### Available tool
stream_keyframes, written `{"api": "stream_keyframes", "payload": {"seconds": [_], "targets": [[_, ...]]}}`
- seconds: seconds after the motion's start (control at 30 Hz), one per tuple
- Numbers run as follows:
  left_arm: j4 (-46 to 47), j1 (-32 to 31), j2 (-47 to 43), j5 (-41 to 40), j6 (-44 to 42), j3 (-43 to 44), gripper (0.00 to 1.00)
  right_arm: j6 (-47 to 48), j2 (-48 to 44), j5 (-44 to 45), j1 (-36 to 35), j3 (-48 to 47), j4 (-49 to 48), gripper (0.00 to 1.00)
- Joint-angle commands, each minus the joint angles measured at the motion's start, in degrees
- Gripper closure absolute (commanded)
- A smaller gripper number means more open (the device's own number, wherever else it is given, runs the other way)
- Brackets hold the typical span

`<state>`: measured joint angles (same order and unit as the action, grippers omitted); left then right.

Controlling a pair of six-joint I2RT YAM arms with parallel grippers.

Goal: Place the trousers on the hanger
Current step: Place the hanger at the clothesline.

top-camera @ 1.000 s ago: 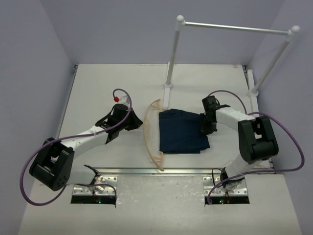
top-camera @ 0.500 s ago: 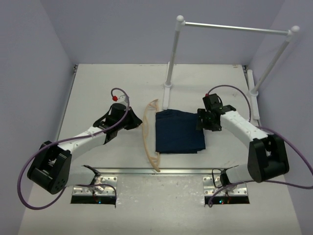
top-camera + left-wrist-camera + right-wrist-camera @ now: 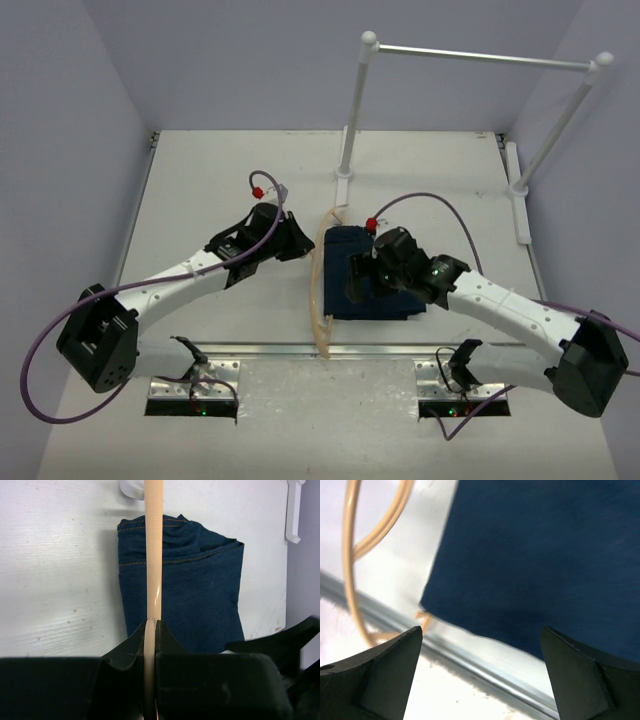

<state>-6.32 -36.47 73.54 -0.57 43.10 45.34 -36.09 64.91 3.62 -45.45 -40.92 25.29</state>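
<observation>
left claw (image 3: 303,245) is clamping the thin bar of the hanger (image 3: 316,290), jaws pinched right down on it. wrist view is showing the fingertips (image 3: 135,642) squeezing the tan bar from both sides

hanger is running front-to-back near the middle of the bench (image 3: 200,180), bowing from the far end down toward the near edge. hook isn't making itself out in any view

trousers (image 3: 338,250) are lying folded into a flat dark-blue block on the bench, just right of the hanger's bowed side. their left edge is sitting around the lower bar. orange stitching is showing along the far folds in the left wrist view. they're already folded over the hanger's lower bar

right claw (image 3: 358,278) is hovering over the left part of the trousers, jaws spread wide, gripping nothing. its wrist view is showing both fingers far apart, with the cloth's near-left corner and the near end of the hanger below them

white rail (image 3: 480,55) is standing at the far right of the bench, its left foot right by the far end of the trousers and hanger
</observation>
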Motion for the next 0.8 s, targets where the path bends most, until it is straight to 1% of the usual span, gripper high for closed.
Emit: {"api": "stream_keyframes", "payload": {"seconds": [0.0, 0.03, 0.1, 0.13, 0.23, 0.33, 0.4, 0.47, 0.5, 0.6, 0.67, 0.77], "targets": [[1.4, -2.5, 1.9, -3.2, 6.1, 3.7, 1.0, -8.5, -2.7, -6.3, -6.9, 6.2, -20.6, 0.01], [1.4, -2.7, 2.2, -3.6, 6.6, 3.6, 1.0, -8.9, -2.7, -6.5, -7.3, 8.1, -22.5, 0.01], [0.9, -4.2, 2.2, -7.6, 8.4, 3.8, 1.0, -10.6, -1.7, -8.7, -8.3, 11.3, -30.6, 0.01], [0.5, -4.9, 2.1, -8.7, 9.2, 3.8, 1.0, -11.0, -0.8, -9.3, -8.8, 11.9, -33.1, 0.01], [-0.6, -6.3, 2.1, -12.4, 10.2, 4.4, 1.0, -11.1, 1.4, -8.7, -10.6, 12.4, -36.8, 0.01], [-1.6, -7.0, 2.4, -13.9, 10.1, 5.2, 1.0, -11.7, 2.7, -9.0, -11.0, 12.0, -38.0, 0.04], [-1.9, -7.3, 2.4, -14.5, 10.1, 5.2, 1.0, -11.9, 3.4, -9.3, -11.1, 12.1, -39.8, 0.1], [-2.2, -7.3, 2.1, -15.0, 10.2, 5.1, 1.0, -11.8, 4.3, -9.9, -11.1, 11.3, -40.4, 0.24], [-2.5, -7.2, 1.9, -15.2, 10.2, 5.1, 1.0, -11.8, 5.3, -10.3, -11.1, 10.9, -40.5, 0.28], [-3.4, -7.3, 0.5, -16.4, 10.0, 5.2, 1.0, -11.9, 9.2, -10.3, -11.1, 9.3, -39.8, 0.32], [-4.6, -7.3, -0.4, -17.5, 9.5, 5.9, 1.0, -12.5, 11.0, -11.7, -11.1, 9.4, -41.4, 0.44], [-7.2, -7.2, -1.3, -19.7, 8.8, 7.6, 1.0, -14.4, 13.4, -15.6, -11.1, 10.5, -45.8, 0.53]]}}
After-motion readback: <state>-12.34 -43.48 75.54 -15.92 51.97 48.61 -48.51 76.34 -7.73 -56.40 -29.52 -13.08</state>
